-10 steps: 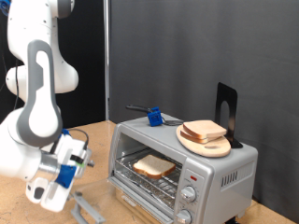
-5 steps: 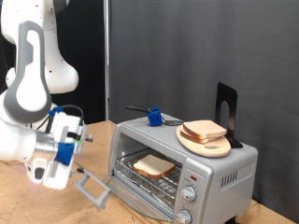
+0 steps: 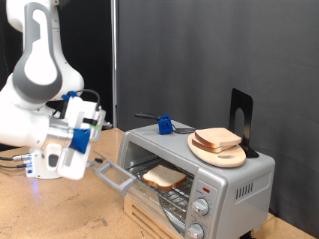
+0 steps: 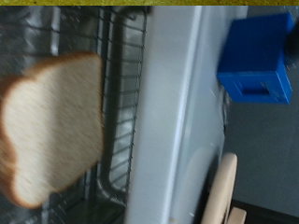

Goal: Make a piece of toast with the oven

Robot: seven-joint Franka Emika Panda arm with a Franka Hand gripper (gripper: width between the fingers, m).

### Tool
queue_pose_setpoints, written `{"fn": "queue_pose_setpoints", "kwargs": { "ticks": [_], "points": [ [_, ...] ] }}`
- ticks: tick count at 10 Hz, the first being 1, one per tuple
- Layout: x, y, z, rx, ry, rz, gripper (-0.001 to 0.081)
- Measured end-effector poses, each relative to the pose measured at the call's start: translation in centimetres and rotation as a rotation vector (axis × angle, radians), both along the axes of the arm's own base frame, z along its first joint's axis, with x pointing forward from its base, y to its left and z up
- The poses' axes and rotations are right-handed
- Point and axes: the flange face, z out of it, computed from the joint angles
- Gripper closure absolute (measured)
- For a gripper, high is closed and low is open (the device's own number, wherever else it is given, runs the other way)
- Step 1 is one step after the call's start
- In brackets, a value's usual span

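The silver oven [image 3: 214, 184] stands at the exterior view's lower right. Its glass door [image 3: 118, 179] is tilted partway up and does not cover the opening. One piece of toast [image 3: 164, 177] lies on the wire rack inside; the wrist view shows this slice [image 4: 51, 126] close up on the rack [image 4: 121, 103]. Two stacked slices rest on a round wooden plate [image 3: 231, 157] on the oven's top. My gripper [image 3: 96, 159] is at the door's outer edge, on the exterior view's left. Its fingers do not show in the wrist view.
A small blue object [image 3: 164, 125] with a dark handle sits on the oven's top, and the wrist view catches it too [image 4: 252, 56]. A black stand [image 3: 242, 119] rises behind the plate. Two round knobs [image 3: 202, 207] sit on the oven's front. The wooden table [image 3: 50, 214] spreads below.
The arm has risen and swung towards the oven. The door, which hung low before, has been lifted with it and now stands partway up.
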Motion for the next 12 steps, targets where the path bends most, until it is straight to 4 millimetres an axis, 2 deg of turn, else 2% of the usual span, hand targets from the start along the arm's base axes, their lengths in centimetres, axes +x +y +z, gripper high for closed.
{"fn": "queue_pose_setpoints", "kwargs": {
  "ticks": [2,7,10,12],
  "points": [
    [0.6,1.8,0.8,-0.032,-0.010,-0.010,-0.0002],
    [0.9,4.5,0.5,-0.046,-0.015,0.006,-0.0002],
    [0.2,6.1,1.2,-0.021,-0.020,0.043,-0.0002],
    [-0.8,6.3,1.7,-0.020,-0.002,0.065,-0.0002]
  ]
}}
